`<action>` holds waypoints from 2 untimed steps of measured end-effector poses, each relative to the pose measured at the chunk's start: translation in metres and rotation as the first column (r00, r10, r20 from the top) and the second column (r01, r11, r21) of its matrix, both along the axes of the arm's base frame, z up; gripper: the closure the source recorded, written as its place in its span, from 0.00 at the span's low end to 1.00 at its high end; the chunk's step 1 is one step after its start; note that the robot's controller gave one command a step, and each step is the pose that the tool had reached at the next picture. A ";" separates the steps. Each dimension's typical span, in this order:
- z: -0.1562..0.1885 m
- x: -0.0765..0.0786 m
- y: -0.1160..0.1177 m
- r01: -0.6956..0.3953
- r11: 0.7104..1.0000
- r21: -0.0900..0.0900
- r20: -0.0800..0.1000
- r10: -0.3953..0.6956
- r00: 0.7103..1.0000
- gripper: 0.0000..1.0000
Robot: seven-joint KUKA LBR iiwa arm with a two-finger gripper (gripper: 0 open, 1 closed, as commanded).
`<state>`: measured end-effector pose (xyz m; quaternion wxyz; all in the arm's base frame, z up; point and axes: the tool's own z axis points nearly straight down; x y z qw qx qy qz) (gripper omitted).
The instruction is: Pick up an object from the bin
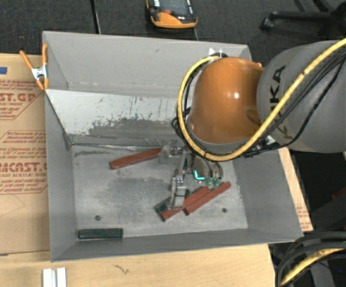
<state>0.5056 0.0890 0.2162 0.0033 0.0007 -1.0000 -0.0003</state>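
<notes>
My gripper [177, 189] hangs under the arm's wrist, low in the right half of the bin. Directly below and to its right lies a red-brown bar [201, 200], slanted. A small green piece [162, 208] and a short red piece [171, 213] sit at the bar's lower left end. The gripper is over the lower left end of this cluster; whether it touches anything I cannot tell. To the left, a long red-brown bar lies on the bin floor.
A dark green flat bar [100, 234] lies in the near left corner of the bin. The arm's orange dome hides the back right part of the bin floor. The sloping bin walls rise close on the gripper's right.
</notes>
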 end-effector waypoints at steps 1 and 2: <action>0.003 0.002 -0.001 0.001 1.000 0.001 0.007 -0.001 1.000 0.00; -0.044 0.000 -0.013 -0.151 0.989 -0.001 0.010 0.151 0.989 0.00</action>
